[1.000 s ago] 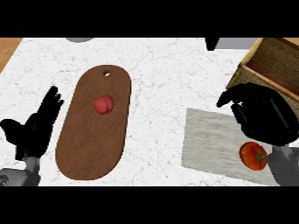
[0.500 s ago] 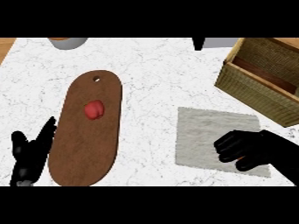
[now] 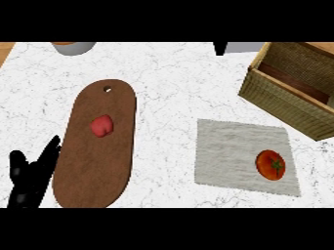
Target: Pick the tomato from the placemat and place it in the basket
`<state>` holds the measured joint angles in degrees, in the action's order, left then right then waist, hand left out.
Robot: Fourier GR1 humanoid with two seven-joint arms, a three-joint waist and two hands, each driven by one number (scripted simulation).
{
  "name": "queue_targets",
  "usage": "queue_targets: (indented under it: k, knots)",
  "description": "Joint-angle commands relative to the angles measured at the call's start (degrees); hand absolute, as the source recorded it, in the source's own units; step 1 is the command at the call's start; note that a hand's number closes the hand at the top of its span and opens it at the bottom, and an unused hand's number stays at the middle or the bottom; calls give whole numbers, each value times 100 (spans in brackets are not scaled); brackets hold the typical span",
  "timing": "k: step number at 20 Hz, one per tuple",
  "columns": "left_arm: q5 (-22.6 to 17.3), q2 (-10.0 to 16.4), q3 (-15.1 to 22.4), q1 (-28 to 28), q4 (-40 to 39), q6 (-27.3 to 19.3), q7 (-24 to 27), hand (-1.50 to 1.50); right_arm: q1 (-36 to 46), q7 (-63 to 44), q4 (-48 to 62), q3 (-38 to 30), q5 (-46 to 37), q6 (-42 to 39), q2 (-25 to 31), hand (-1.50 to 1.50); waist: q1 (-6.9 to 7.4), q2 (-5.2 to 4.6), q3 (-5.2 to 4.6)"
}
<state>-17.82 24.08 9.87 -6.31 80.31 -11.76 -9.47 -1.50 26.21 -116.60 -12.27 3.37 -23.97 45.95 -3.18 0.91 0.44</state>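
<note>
Tomato [image 3: 271, 164] rests on the placemat [image 3: 227, 151] — basket [image 3: 286, 104] near, not touching

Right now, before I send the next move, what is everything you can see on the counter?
tomato: one, red with a green stem, on the placemat
placemat: one, grey, lower right
basket: one, tan wicker, upper right, beyond the placemat
cutting board: one, brown with a hole at its far end, left of centre
food piece: one, pink-red, on the cutting board
container: one, grey, top left edge, cut off
unidentified object: one, dark and grey, top edge, cut off
counter: one, white marbled
left hand: one, black, lower left beside the cutting board, fingers straight, holding nothing
right hand: not in view
</note>
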Motion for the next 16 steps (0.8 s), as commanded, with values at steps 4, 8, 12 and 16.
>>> queue_targets:
  k: [4,8,12,16]
  knots:
    - [71,-201,224,-39,-97,14,-295,0,-443,540,378,-1562,-94,-1175,1414,-150,96,-58,-44]
    - [0,10,103,-299,28,237,-189,0,-959,1322,829,-2098,-667,-1742,2032,-150,110,-47,-35]
    - [72,-109,156,-172,-69,201,-306,0,-1467,1836,856,-2146,-1241,-1514,2008,-150,150,-65,-35]
    - [100,-280,111,-56,-226,197,-168,0,-1580,2205,1089,-2208,-1353,-1237,2123,-150,225,-84,-40]
